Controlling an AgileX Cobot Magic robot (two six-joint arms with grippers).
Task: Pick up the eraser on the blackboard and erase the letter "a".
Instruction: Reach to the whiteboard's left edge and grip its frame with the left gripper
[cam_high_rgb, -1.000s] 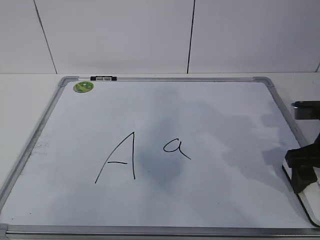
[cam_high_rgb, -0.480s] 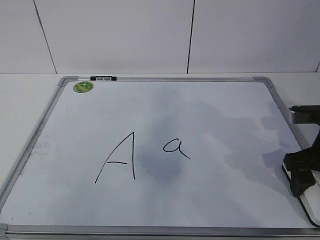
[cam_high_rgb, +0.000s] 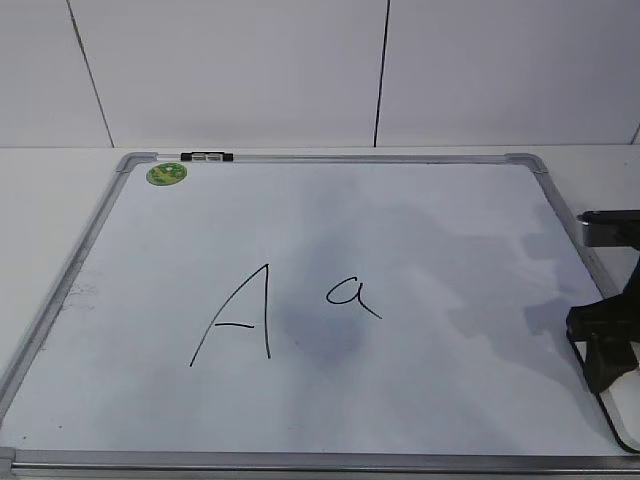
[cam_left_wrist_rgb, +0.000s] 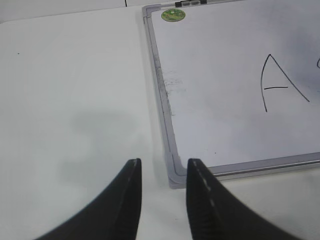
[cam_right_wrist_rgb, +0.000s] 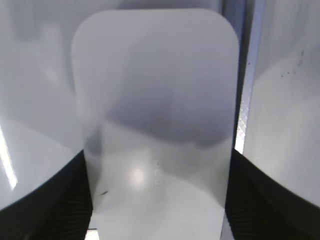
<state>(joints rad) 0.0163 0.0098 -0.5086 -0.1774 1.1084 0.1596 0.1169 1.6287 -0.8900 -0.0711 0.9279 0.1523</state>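
Observation:
The blackboard (cam_high_rgb: 400, 220) is a white board in a grey frame lying flat on the table; its near-left corner also shows in the left wrist view (cam_left_wrist_rgb: 225, 75). The small letter "a" (cam_high_rgb: 350, 293) is written right of its middle. The white eraser (cam_high_rgb: 618, 415) lies at the board's right edge. In the right wrist view the eraser (cam_right_wrist_rgb: 155, 90) fills the space between the fingers. My right gripper (cam_high_rgb: 605, 365) (cam_right_wrist_rgb: 157, 160) sits down over it, both fingers against its long sides. My left gripper (cam_left_wrist_rgb: 162, 167) is open and empty above the table by the board's corner.
A tall capital "A" (cam_high_rgb: 240, 315) (cam_left_wrist_rgb: 280, 82) stands left of the "a". A round green sticker (cam_high_rgb: 167, 174) (cam_left_wrist_rgb: 173, 15) and a small black clip (cam_high_rgb: 206, 156) are at the board's far left corner. A white wall rises behind the table.
My right gripper has sunk lower onto the eraser at the board's right edge. The board and the letters are unchanged.

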